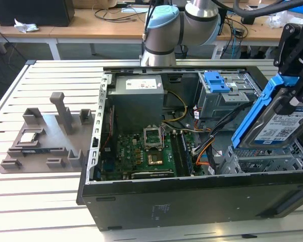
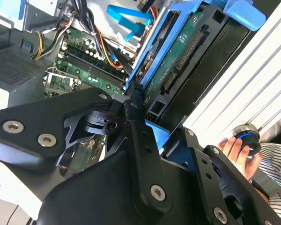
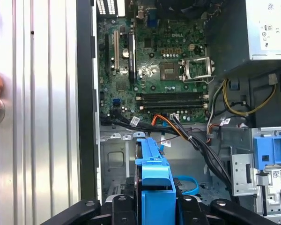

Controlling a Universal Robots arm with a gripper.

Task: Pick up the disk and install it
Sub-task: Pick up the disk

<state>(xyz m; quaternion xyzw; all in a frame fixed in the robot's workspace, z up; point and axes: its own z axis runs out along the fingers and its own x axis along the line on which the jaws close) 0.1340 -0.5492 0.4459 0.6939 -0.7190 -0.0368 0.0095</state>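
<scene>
1. step in hand: judged as the carry toward installation; pick-up done, seating not yet done.
2. claw state: gripper (image 1: 294, 83) pinching the disk (image 1: 285, 126) by the upper end of its blue carrier (image 1: 252, 113); in the first wrist view, black fingers (image 3: 124, 206) pressed against both sides of the carrier.
3. disk location: clear of the table, hung tilted, label side facing the exterior view, above the metal drive cage (image 1: 262, 161) at the case corner on the exterior view's right. contact with the cage: cannot tell, appears apart. green circuit-board underside and connectors visible in the second wrist view.
4. surroundings: open computer case (image 1: 166, 201) lying on a slatted table (image 1: 40, 201); motherboard (image 1: 146, 156) exposed inside; black and orange cable bundle (image 1: 217, 138) running just beside the cage; second blue carrier (image 1: 217, 80) seated in the upper bay; grey fixture tray (image 1: 45, 136) well apart on the exterior view's left.
5. person's hand (image 2: 234, 147) resting on a round knob on the table beside the case.
6. next move, as a judgement: calls for taking out the tilt, squaring the carrier to the cage opening, and keeping a firm pinch until the carrier rails engage.
7. also calls for keeping the connector side clear of the cable bundle.
8. likely faults: snagged cables; carrier jammed askew on the cage rim.
</scene>
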